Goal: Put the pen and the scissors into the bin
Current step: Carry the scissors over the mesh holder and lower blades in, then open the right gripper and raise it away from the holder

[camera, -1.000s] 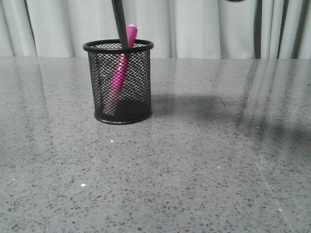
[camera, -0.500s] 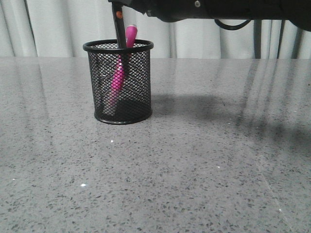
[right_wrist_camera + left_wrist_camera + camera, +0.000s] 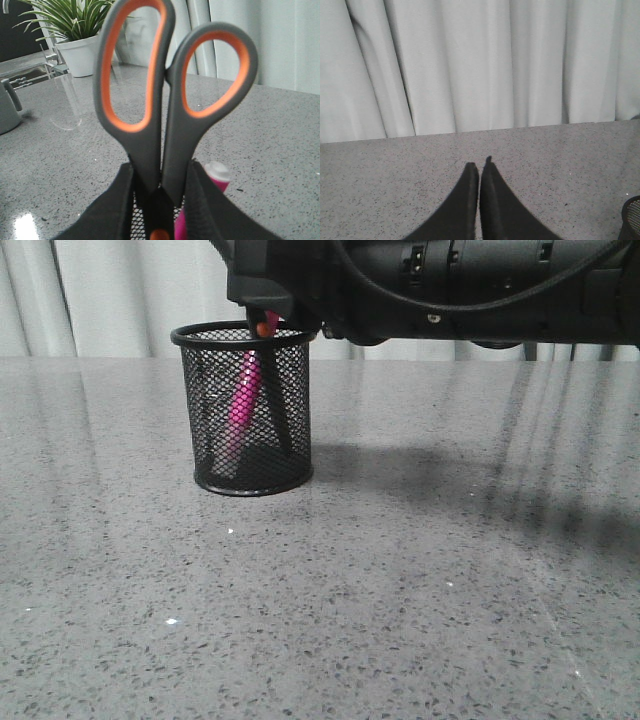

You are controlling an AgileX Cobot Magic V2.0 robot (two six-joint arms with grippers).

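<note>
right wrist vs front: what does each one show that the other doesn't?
Right wrist only: the scissors' orange-lined handle loops, the right gripper fingers clamped on them, a potted plant. Front only: the whole bin standing on the table, the blades down inside it, the arm above. Both: the scissors' orange pivot dot, the pen in the bin.
</note>
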